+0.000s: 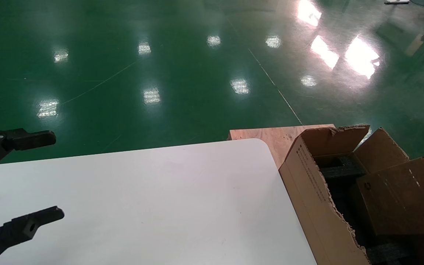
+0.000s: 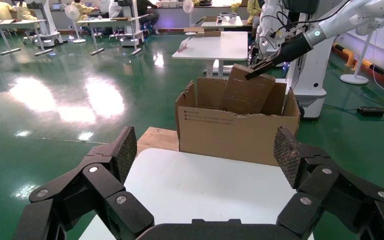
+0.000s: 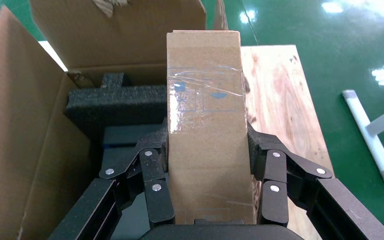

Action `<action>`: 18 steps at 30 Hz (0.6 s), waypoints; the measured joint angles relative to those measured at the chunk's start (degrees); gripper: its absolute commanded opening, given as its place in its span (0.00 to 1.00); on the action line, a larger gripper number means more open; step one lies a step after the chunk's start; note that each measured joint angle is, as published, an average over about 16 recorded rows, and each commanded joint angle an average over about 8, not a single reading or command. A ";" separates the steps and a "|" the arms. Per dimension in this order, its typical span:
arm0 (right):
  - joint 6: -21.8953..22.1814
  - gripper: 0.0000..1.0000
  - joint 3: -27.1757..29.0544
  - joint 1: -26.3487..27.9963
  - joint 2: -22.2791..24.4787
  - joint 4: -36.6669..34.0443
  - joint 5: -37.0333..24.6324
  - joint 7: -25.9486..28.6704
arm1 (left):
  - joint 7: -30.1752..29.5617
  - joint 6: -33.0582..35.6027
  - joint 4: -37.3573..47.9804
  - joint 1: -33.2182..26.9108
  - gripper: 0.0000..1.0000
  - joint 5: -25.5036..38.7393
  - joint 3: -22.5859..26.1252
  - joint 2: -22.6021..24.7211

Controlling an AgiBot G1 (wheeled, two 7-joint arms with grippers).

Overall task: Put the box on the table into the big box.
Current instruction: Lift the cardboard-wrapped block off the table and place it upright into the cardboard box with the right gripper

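Placement step: right gripper (image 3: 207, 192) jaws pinch the box (image 3: 206, 125) above the big box (image 3: 15, 125). Left gripper (image 2: 205, 160) hangs over the bench (image 1: 153, 206), jaws spread. Next, lowering and release seem required.

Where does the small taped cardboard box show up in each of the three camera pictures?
Head view: the small box sits low at the right, over the big carton.
Left wrist view: far off, tilted above the carton, held by the right gripper.
Right wrist view: centre, clamped between the jaws.
Shared landmark: the carton.
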 measured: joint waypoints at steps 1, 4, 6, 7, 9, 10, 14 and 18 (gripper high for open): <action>0.17 0.00 -0.58 -0.02 -0.08 -0.14 0.45 -0.10 | 0.00 0.00 0.00 0.00 1.00 0.00 0.00 0.00; 0.76 0.00 -2.17 -0.09 -0.33 -0.42 1.72 -0.37 | 0.00 0.00 0.00 0.00 1.00 0.00 0.00 0.00; 1.26 0.00 -3.16 -0.12 -0.54 -0.47 2.49 -0.54 | 0.00 0.00 0.00 0.00 1.00 0.00 0.00 0.00; 1.54 0.00 -3.66 -0.14 -0.66 -0.45 2.86 -0.61 | 0.00 0.00 0.00 0.00 1.00 0.00 0.00 0.00; 2.13 0.00 -4.62 -0.15 -0.95 -0.32 3.57 -0.73 | 0.00 0.00 0.00 0.00 1.00 0.00 0.00 0.00; 2.47 0.00 -5.13 -0.15 -1.12 -0.20 3.93 -0.75 | 0.00 0.00 0.00 0.00 1.00 0.00 0.00 0.00; 4.10 0.00 -7.33 -0.09 -1.94 0.60 5.34 -0.50 | 0.00 0.00 0.00 0.00 1.00 0.00 0.00 0.00; 6.17 0.00 -9.95 0.00 -2.95 1.88 6.79 0.25 | 0.00 0.00 0.00 0.00 1.00 0.00 0.00 0.00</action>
